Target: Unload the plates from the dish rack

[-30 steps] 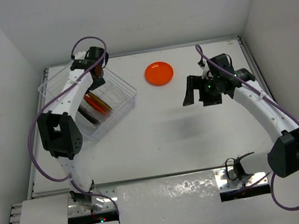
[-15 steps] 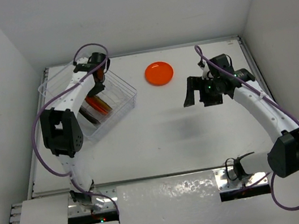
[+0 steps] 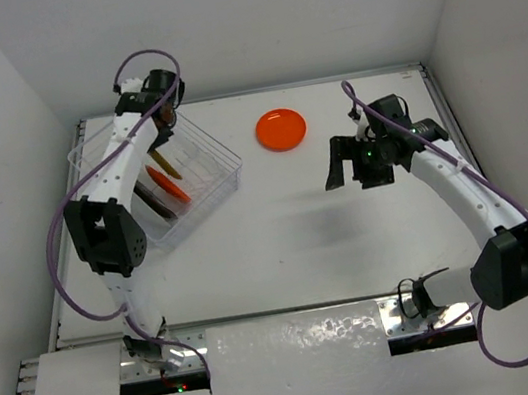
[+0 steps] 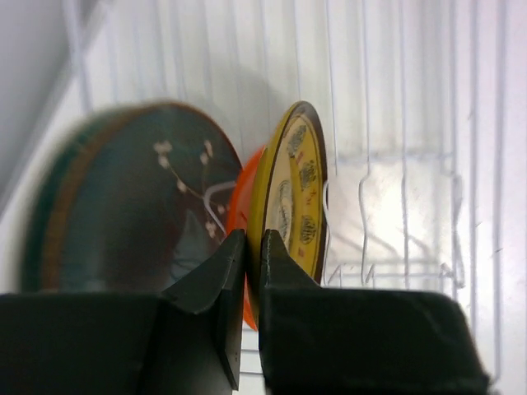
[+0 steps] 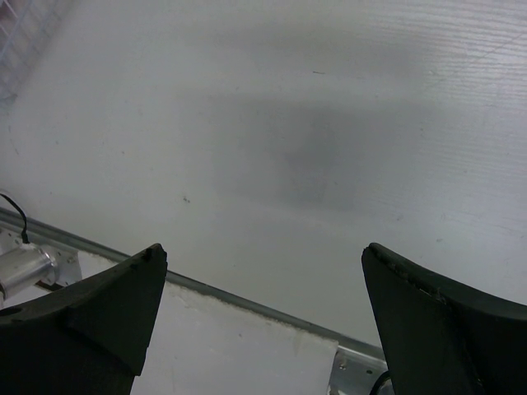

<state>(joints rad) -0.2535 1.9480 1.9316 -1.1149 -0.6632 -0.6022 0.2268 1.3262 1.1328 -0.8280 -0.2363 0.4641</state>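
Left fingers [image 4: 206, 284] pinched the round yellow plate [image 4: 296, 206] by its thin rim, with the ribbed clear-plastic dish rack [image 4: 395, 123] behind. The blurred teal plate [image 4: 132, 206] seemed patterned. Right fingers [image 5: 99, 304] were spread wide.

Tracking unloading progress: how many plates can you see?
4: orange plate on the table; teal plate and red plate in the rack; yellow plate in the left end effector. Others may be hidden.

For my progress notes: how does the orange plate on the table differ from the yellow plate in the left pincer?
The orange plate lies flat on the table; the yellow plate stands on edge. The orange plate is free, outside the dish rack; the left pincer pinches the yellow plate's rim over it. The orange plate looks plain; the yellow one bears motifs. Both are round.
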